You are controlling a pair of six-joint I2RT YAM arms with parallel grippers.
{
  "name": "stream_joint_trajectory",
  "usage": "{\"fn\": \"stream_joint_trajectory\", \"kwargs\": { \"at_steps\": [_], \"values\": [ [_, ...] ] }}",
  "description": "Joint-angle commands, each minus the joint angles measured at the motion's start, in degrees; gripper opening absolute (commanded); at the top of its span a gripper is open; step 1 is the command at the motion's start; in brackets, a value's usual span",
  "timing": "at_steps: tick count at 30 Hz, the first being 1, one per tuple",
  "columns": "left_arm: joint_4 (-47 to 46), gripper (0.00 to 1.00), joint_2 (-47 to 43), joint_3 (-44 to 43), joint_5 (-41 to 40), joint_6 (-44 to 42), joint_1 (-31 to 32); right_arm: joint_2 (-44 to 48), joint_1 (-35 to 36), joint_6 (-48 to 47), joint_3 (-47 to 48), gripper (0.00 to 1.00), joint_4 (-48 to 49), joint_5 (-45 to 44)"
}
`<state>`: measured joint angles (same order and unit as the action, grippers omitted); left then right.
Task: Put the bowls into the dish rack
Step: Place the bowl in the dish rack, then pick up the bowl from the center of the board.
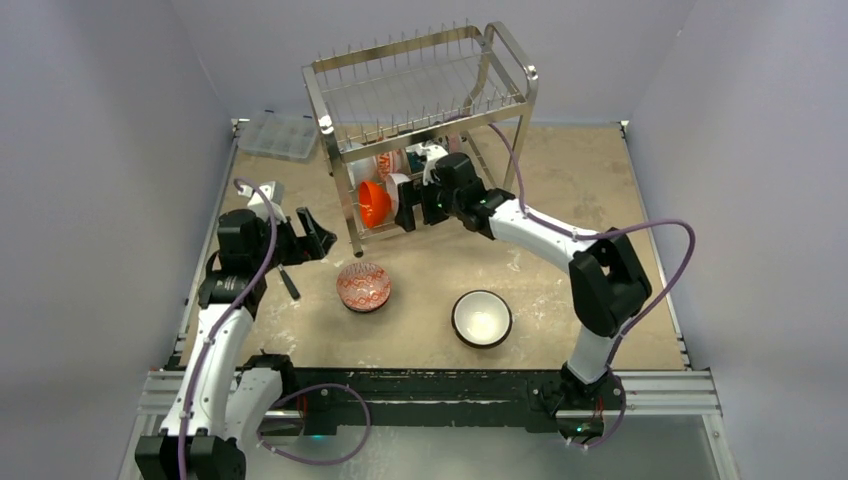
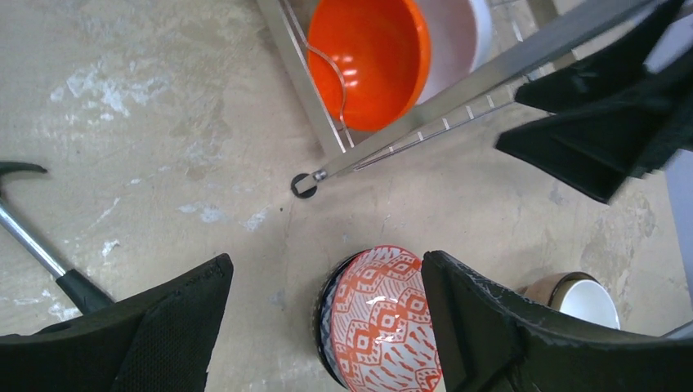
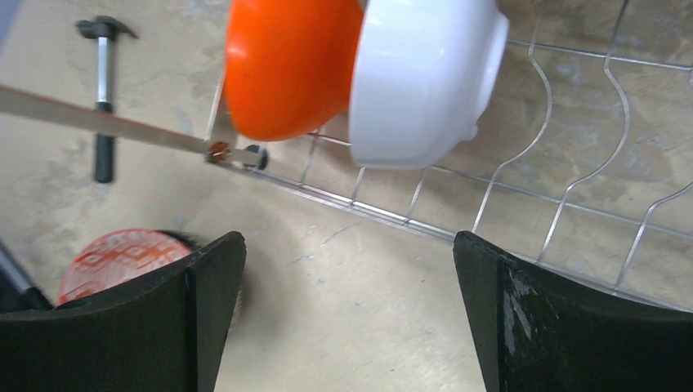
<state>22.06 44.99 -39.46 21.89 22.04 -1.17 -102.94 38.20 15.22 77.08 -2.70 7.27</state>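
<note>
Overhead, the left claw (image 1: 305,240) is gaping empty beside the patterned bowl (image 1: 363,287) on the bench (image 1: 425,325). Its wrist camera is showing that bowl just ahead of the claw: probably stiff, slick and breakable, best pinched across the rim. At the other wrist, the right claw (image 3: 350,245) is hanging wide and empty just short of the white bowl (image 3: 286,65) in the dish rack (image 3: 572,188).

White arms (image 1: 212,350) with black joints, black grippers (image 2: 323,273) and purple cables (image 1: 660,223)

The left arm rises from its base with the elbow bent. The left gripper (image 1: 318,238) points toward the middle, its fingers (image 2: 163,327) spread wide and holding nothing. The right arm stretches far forward and to the left, and the right gripper (image 1: 408,208) has both fingers (image 3: 196,310) fully apart, empty.
</note>
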Motion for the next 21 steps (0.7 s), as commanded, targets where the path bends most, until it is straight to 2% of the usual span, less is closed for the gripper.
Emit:
{"fn": "stream_joint_trajectory", "kwargs": {
  "at_steps": [1, 9, 14, 17, 21],
  "values": [
    [4.18, 0.83, 5.6, -2.85, -2.08, 2.26, -0.39, 6.47, -0.14, 5.76, -4.35, 0.99, 6.32, 5.75],
    [13.11, 0.72, 14.1, -4.81, 0.14, 2.83, 0.68, 13.44, -0.36, 11.81, -14.31, 0.99, 13.22, 14.82],
    [13.6, 0.7, 20.69, -4.6, -3.9, 2.95, 10.77, 15.61, -0.77, 14.1, -18.0, 0.99, 16.48, 18.06],
    [11.99, 0.61, 23.74, -4.13, -4.57, 4.23, 14.04, 16.11, -1.01, 14.41, -18.55, 0.99, 16.41, 18.37],
    [12.05, 0.4, 24.61, -4.62, -6.72, 3.53, 14.84, 16.74, -1.06, 14.66, -19.16, 0.99, 16.79, 18.82]
  ]
}}
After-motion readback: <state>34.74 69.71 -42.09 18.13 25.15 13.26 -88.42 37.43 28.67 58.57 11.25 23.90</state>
